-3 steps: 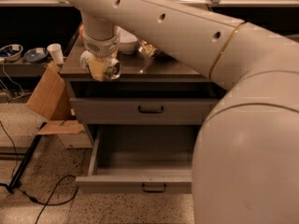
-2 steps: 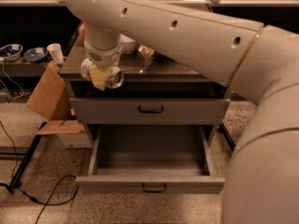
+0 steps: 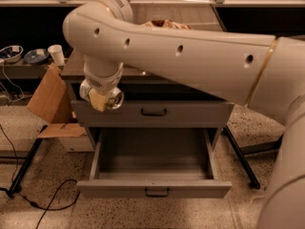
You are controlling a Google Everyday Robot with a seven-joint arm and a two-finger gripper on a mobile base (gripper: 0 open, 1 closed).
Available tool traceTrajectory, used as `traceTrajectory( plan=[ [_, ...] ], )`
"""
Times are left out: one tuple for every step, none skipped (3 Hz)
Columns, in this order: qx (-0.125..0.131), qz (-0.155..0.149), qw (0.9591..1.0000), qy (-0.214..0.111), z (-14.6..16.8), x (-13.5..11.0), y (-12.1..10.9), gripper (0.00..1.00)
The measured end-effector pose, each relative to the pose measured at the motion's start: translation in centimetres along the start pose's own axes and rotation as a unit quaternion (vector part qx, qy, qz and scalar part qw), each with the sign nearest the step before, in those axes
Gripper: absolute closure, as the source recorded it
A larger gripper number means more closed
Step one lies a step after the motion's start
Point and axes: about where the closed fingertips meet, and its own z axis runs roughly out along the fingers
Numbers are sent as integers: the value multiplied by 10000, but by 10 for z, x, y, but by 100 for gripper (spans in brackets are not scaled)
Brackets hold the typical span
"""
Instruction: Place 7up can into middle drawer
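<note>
My gripper (image 3: 101,98) hangs from the big white arm in front of the left end of the closed upper drawer (image 3: 190,113), above the left part of the middle drawer. It is shut on the 7up can (image 3: 116,98), which lies sideways. The can's silver end shows on the right of a pale finger (image 3: 99,99); part of its pale side shows on the left. The middle drawer (image 3: 153,188) is pulled out wide, and its grey inside (image 3: 152,151) holds nothing.
A cardboard box (image 3: 47,98) leans at the cabinet's left. Two bowls (image 3: 10,53) and a white cup (image 3: 57,54) sit on a low shelf far left. Cables (image 3: 45,202) and a black stand leg (image 3: 24,165) lie on the floor; another leg (image 3: 240,157) is on the right.
The gripper with the can has come down from the countertop's edge to in front of the upper drawer. The arm now stretches across less of the view.
</note>
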Motion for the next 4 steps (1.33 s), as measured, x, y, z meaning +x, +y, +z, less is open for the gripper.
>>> traceTrajectory(
  plan=[
    [-36,-85,9999,-40,47,8,28,100],
    [-82,-137,9998,-105,85,10,45,100],
    [-174,-104,9997,-131,130,13,60,100],
    [-280,-97,9994,-178,173,19,77,100]
  ],
)
